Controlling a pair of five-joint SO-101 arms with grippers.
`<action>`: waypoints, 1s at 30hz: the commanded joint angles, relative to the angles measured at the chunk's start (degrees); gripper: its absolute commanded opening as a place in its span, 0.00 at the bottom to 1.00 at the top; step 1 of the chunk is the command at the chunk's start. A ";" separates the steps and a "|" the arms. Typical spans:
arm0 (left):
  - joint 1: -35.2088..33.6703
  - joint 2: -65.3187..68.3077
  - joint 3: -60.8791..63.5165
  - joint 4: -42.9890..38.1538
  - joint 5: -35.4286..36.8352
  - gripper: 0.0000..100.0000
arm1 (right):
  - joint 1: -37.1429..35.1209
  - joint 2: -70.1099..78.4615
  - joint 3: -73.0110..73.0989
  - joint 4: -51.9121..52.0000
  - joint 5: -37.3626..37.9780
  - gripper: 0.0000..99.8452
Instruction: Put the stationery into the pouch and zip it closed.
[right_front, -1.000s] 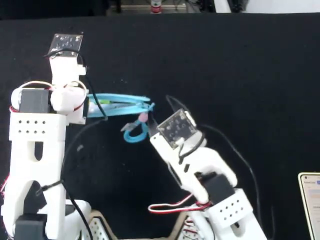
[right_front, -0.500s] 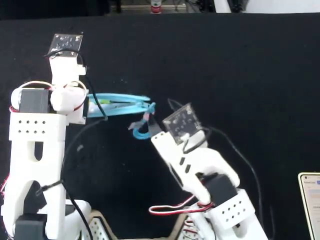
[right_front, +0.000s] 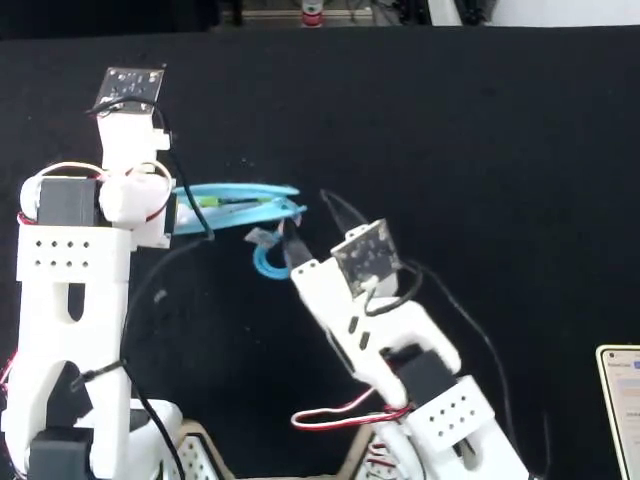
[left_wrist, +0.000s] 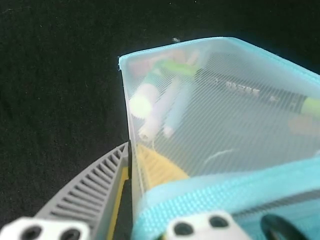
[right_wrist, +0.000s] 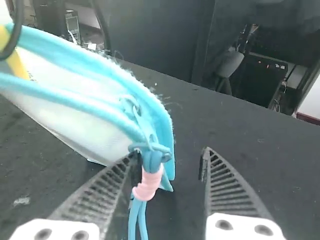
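Observation:
A translucent pouch (right_front: 240, 205) with a light-blue zip edge hangs level above the black table. My left gripper (right_front: 176, 214) is shut on one end of it. Through the pouch wall (left_wrist: 215, 110) I see several pens and markers (left_wrist: 162, 107) lying inside, and one ribbed finger (left_wrist: 92, 197) sits against the pouch's outside. At the pouch's other end (right_wrist: 100, 107), the blue zip-pull cord with a pink bead (right_wrist: 145, 185) dangles down. My right gripper (right_wrist: 169, 155) is open around it, with the cord resting against one finger (right_wrist: 100, 200). The looped cord (right_front: 268, 262) hangs just beside the right gripper (right_front: 285, 245).
The black cloth (right_front: 480, 150) covers the whole table, with free room to the right and at the back. A white card-like object (right_front: 620, 400) lies at the right edge. Black cables (right_front: 440, 275) trail from the right arm.
My right gripper has shifted left and closer to the pouch's free end, and the cord loop has swung with it. The left arm has kept still with the pouch.

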 joint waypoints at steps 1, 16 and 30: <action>-0.92 0.70 2.51 0.62 -0.09 0.03 | -1.05 -0.48 -1.45 -1.76 0.09 0.20; -0.92 0.70 2.51 0.62 -0.09 0.03 | 2.37 -0.57 -8.40 6.33 13.36 0.26; -0.92 0.70 2.51 0.53 -0.09 0.03 | -5.54 -0.13 -11.91 10.81 32.18 0.05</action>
